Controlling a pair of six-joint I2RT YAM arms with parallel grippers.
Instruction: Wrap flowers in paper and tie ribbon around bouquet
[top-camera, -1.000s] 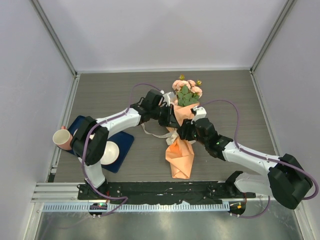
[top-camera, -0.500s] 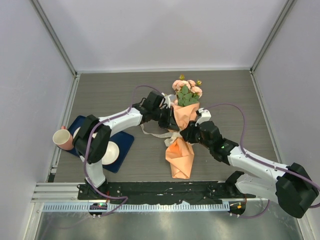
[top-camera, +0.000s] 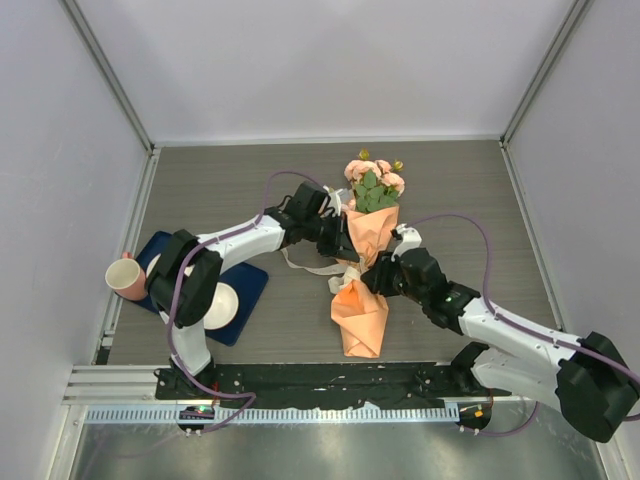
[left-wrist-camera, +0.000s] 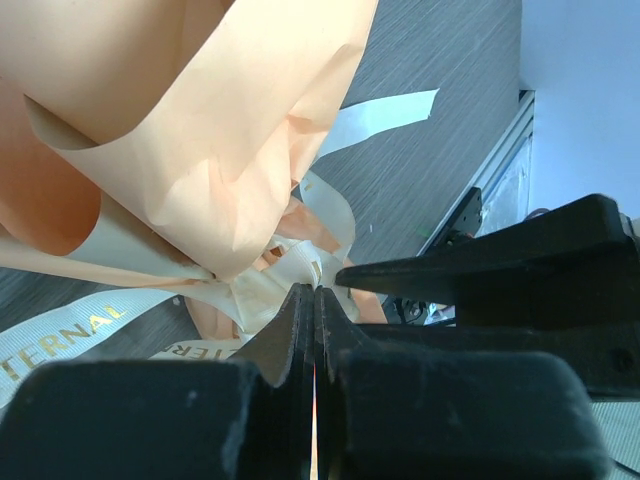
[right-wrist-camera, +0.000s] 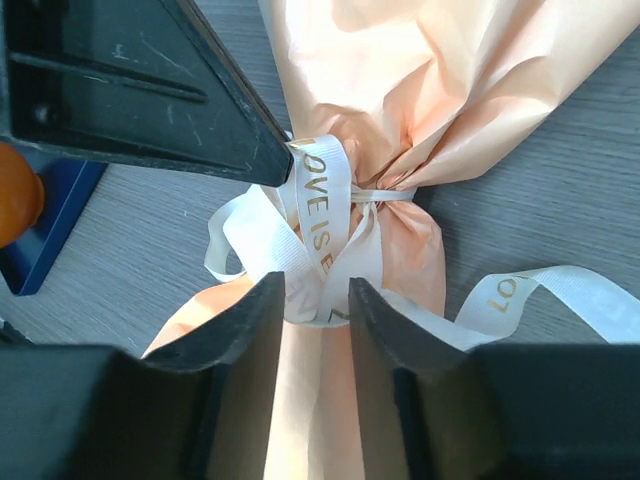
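Desk (top-camera: 200, 190): grey wood grain; it carries the bouquet (top-camera: 365, 270), which lies near its middle, head toward the far wall.
Paper (top-camera: 362, 320): orange cone, cinched at the bouquet's waist, tail flaring toward your arm bases.
Tray (top-camera: 250, 285): dark blue, well apart from the bouquet on your left arm's side.
Flowers (top-camera: 373, 180): pink roses and green leaves poking out of the bouquet's far end.
Ribbon (right-wrist-camera: 318, 205): cream with gold lettering, wound round the bouquet's waist; loose ends trail beside it.
Left pincer (left-wrist-camera: 313, 300): clenched, tips at the ribbon knot on the bouquet; you cannot tell whether any ribbon is nipped.
Right pincer (right-wrist-camera: 310, 295): released, its narrow gap straddling a ribbon loop at the bouquet's waist.
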